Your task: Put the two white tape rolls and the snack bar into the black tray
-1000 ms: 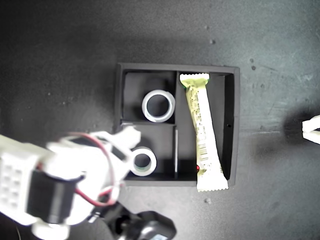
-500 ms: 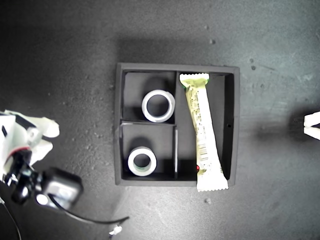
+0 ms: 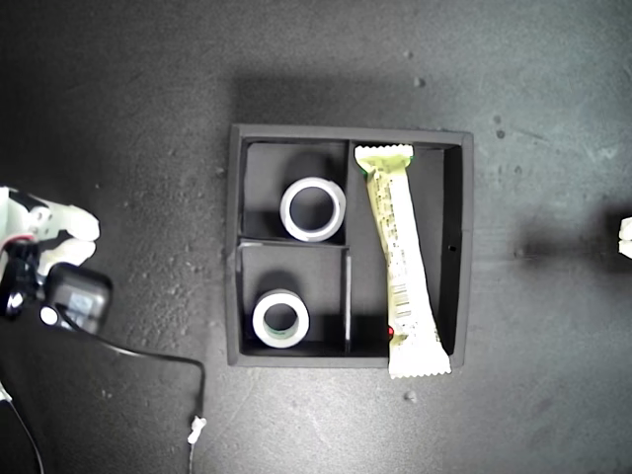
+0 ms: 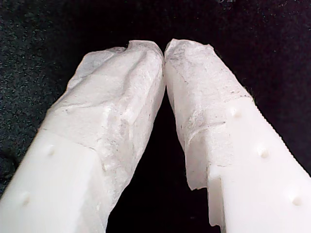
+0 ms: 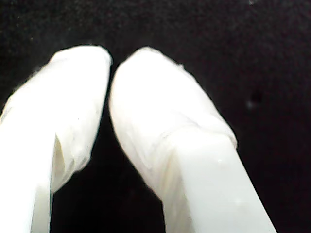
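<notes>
The black tray point(image 3: 351, 130) sits mid-mat in the exterior view. Its upper small compartment holds the larger white tape roll point(image 3: 289, 209), and the lower one holds the smaller roll point(image 3: 260, 318) with a greenish core. The snack bar point(image 3: 400, 259) lies in the long compartment, its lower end overhanging the tray wall. My first gripper point(image 4: 164, 48) is shut with tips touching, nothing between them, above dark mat. My second gripper point(image 5: 112, 60) is also shut and empty. An arm's white fingers point(image 3: 59, 225) show at the exterior view's left edge. Which arm it is cannot be told.
A sliver of another arm point(image 3: 625, 237) shows at the exterior view's right edge. A black module point(image 3: 79, 296) hangs on the arm at that view's left. From it a thin cable ending in a white connector point(image 3: 197, 430) trails across the dark mat point(image 3: 118, 99).
The arm that was over the tray's lower small compartment has pulled back to the exterior view's left edge. The arm at that view's right edge has slid further out of frame.
</notes>
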Tool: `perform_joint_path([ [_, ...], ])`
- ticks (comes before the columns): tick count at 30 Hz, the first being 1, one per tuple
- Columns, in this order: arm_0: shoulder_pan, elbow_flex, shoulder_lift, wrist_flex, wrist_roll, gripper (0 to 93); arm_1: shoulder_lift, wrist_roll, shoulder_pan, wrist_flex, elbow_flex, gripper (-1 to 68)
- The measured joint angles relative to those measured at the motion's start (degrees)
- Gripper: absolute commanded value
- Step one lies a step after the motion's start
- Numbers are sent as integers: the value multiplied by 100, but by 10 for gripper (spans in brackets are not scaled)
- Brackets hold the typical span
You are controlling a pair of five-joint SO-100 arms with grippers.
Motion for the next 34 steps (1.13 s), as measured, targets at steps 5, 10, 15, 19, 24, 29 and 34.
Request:
perform_joint_path([
  [5, -123, 519, 1151, 431, 114, 1, -9, 0, 193, 0, 0, 0],
  [10, -141, 879, 2013, 1002, 114, 1, -9, 0, 255, 0, 0, 1],
  [15, -229, 914, 2021, 1046, 9, 4, -9, 0, 290, 0, 0, 2],
  [19, -378, 914, 2021, 1424, -677, 4, -9, 0, 290, 0, 0, 2],
  [24, -378, 914, 2021, 1433, -527, 4, -9, 0, 264, 0, 0, 2],
  [29, -378, 914, 2021, 1433, 325, 4, -9, 0, 264, 0, 0, 3],
  [34, -378, 914, 2021, 1433, 404, 4, -9, 0, 264, 0, 0, 3],
])
